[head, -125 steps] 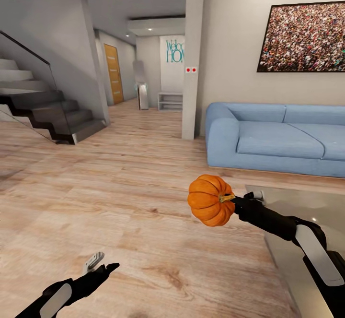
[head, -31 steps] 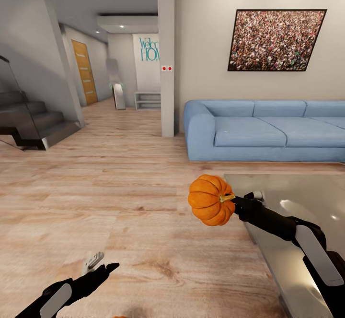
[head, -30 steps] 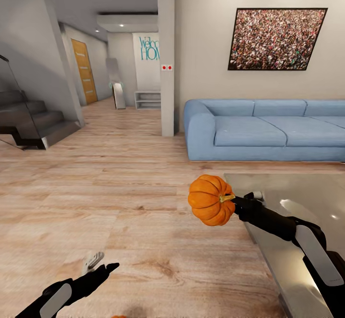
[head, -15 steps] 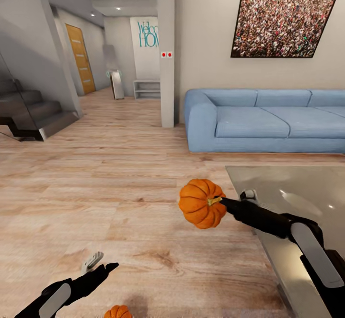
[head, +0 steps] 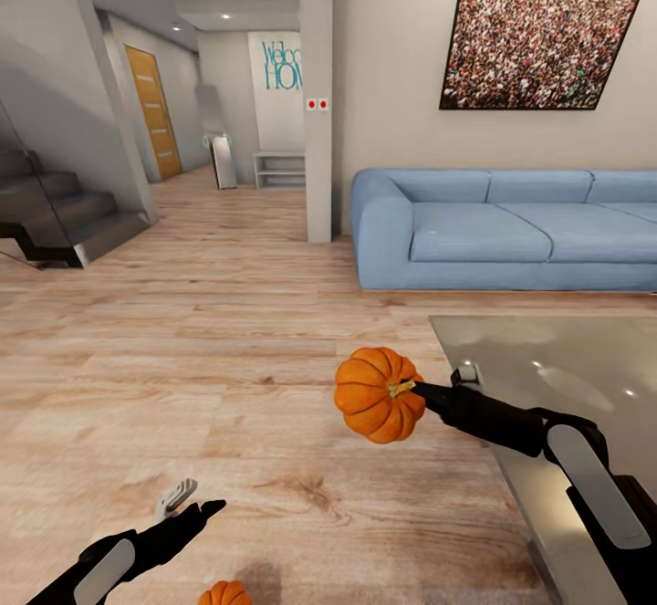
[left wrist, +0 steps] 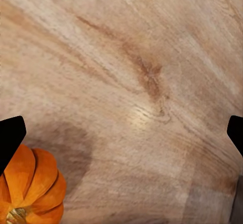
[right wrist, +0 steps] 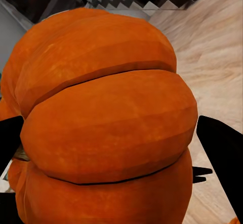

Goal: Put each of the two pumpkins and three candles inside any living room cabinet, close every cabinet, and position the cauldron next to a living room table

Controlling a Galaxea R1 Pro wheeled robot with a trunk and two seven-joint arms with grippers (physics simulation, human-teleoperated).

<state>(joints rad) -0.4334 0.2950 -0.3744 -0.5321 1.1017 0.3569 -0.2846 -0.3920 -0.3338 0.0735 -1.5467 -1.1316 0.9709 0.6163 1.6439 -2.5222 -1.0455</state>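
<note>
Pumpkin (head: 376,395) one sits clamped in the right gripper (head: 422,392) beside the table (head: 584,377), the second (left wrist: 28,193) lies on the floor just under the spread, empty left gripper (head: 187,505); stowing, candles, cauldron remain

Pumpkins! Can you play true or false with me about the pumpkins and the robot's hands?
1. The right hand holds a pumpkin up in the air. True.
2. The other pumpkin sits on the sofa. False: it is on the wooden floor, near the left hand.
3. The left hand is holding something. False: it is open and empty.
4. The glassy table stands in front of the blue sofa. True.
</note>
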